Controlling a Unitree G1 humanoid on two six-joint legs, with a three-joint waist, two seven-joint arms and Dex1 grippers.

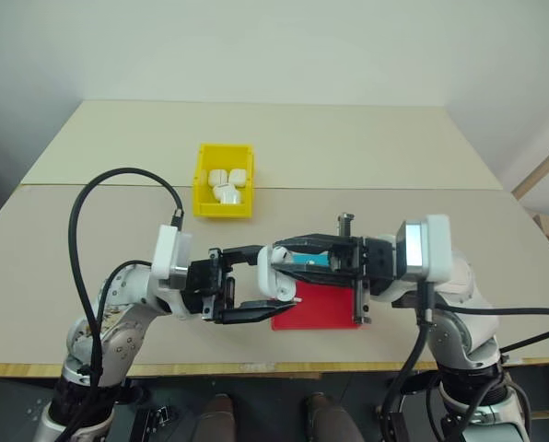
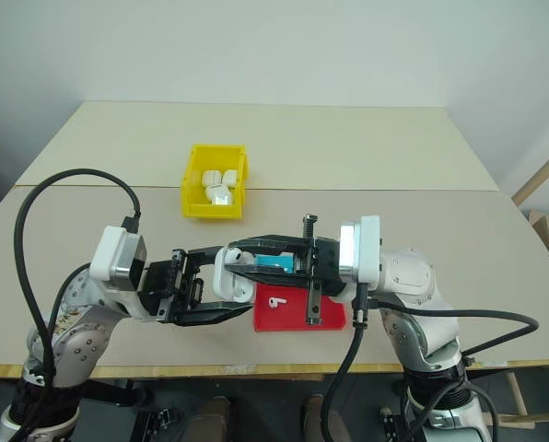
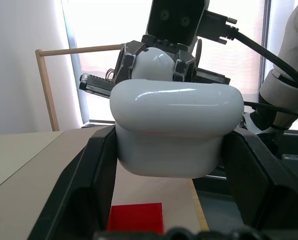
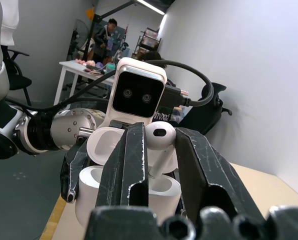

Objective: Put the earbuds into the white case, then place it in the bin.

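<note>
So we're somewhere in the middle of this one, I'd say. Going left to right: the left gripper (image 1: 242,284) has its two black fingers clamped on the small glossy white rounded case (image 2: 230,274), holding it up in the air above the front of the beige table (image 1: 367,157), lid flipped open from what the right wrist view shows. Coming in from the other side, the right gripper (image 4: 156,160) has its fingers closed on one tiny glossy white earbud (image 4: 159,136), stem pointing down, right over the open wells of the case but not seated yet as far as I can tell. Below them there's a flat red tray (image 2: 330,316) near the table's front edge, and the second little white earbud (image 2: 275,301) is lying on it, so that one hasn't been picked up. Farther back on the table sits the small bright yellow plastic bin (image 1: 204,191), well apart from the arms, with a few other white cases in it already. So what's left, by my reckoning: seat this bud, grab and seat the second one, close the lid, and carry the case over to the bin.
</note>
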